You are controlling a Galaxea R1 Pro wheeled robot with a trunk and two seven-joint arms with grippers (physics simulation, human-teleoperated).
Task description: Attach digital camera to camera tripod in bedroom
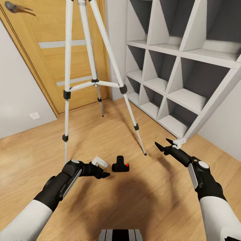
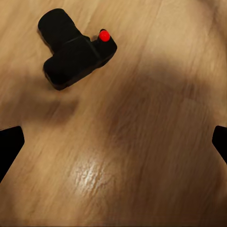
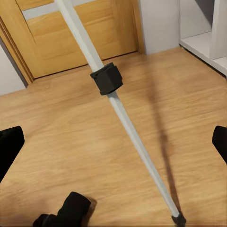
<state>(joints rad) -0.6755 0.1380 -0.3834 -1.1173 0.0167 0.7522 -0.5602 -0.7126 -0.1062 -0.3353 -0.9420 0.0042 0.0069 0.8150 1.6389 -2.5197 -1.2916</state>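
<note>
Now we see the bedroom with its wood floor point(image 1: 100, 134), and we will tell where things are by the camera tripod point(image 1: 90, 67). Behind the camera tripod is the oak door point(image 1: 50, 40) with grey stripes, and beside it, toward our right arm's side, stands the big white cube shelving point(image 1: 187, 50) against the wall. The camera tripod stands upright on the floor with its three pale legs spread, each with black joints, and its top runs out of the head view. In the right wrist view one leg point(image 3: 118, 109) slants across, with a black joint on it and a black foot point(image 3: 178, 218) on the floor. Our right gripper point(image 1: 164, 144) hangs in the air near that leg's foot, on the shelving side, and its two fingers are spread apart with nothing between them. Our left gripper point(image 1: 102, 169) is low by the floor in front of the camera tripod, and its dark fingertips point(image 2: 9, 146) stand wide apart and hold nothing. The digital camera point(image 1: 120, 165) lies on the floor in front of the camera tripod, just beside our left gripper but not touching it. Its tiny red button point(image 2: 104, 35) shows on its top.
</note>
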